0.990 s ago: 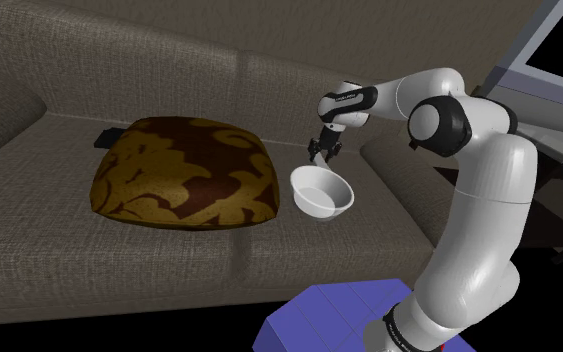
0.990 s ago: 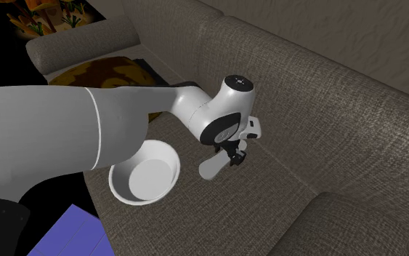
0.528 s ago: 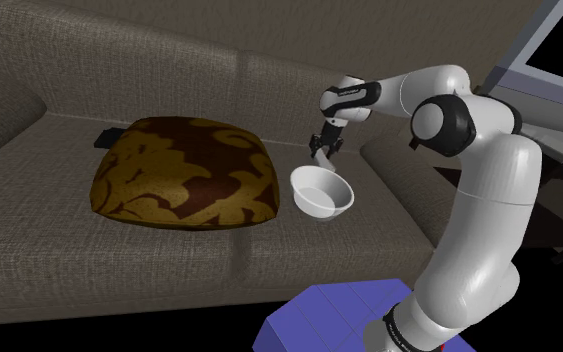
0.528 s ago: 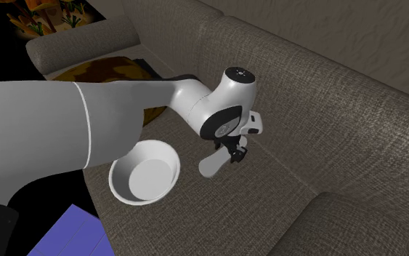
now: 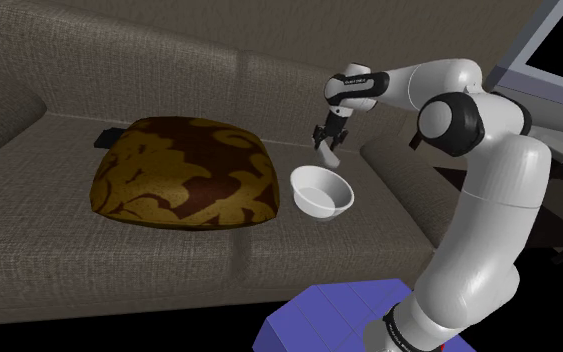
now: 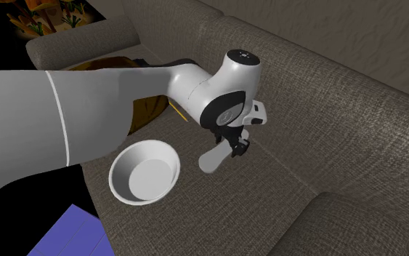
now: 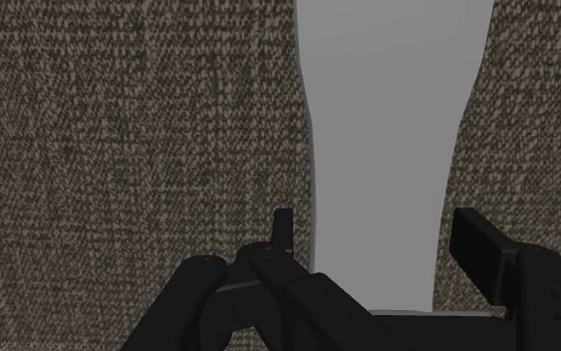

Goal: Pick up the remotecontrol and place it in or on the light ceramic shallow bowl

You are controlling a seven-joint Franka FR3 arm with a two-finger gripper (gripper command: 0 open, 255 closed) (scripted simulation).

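Brown sofa seat (image 5: 119,260): gripper (image 6: 233,148) clamped on pale remote (image 6: 211,160), held above fabric beside white bowl (image 5: 314,205); patterned cushion (image 5: 184,175) unobstructed from shoulder view.

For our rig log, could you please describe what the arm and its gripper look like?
The arm has rounded white links and dark joints, with small pale lettering on the dark wrist band. The gripper is all black with two blocky fingers.

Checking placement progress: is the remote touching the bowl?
Apart. The second exterior view shows sofa fabric between the pale remote, clasped by the gripper, and the rim of the white bowl.
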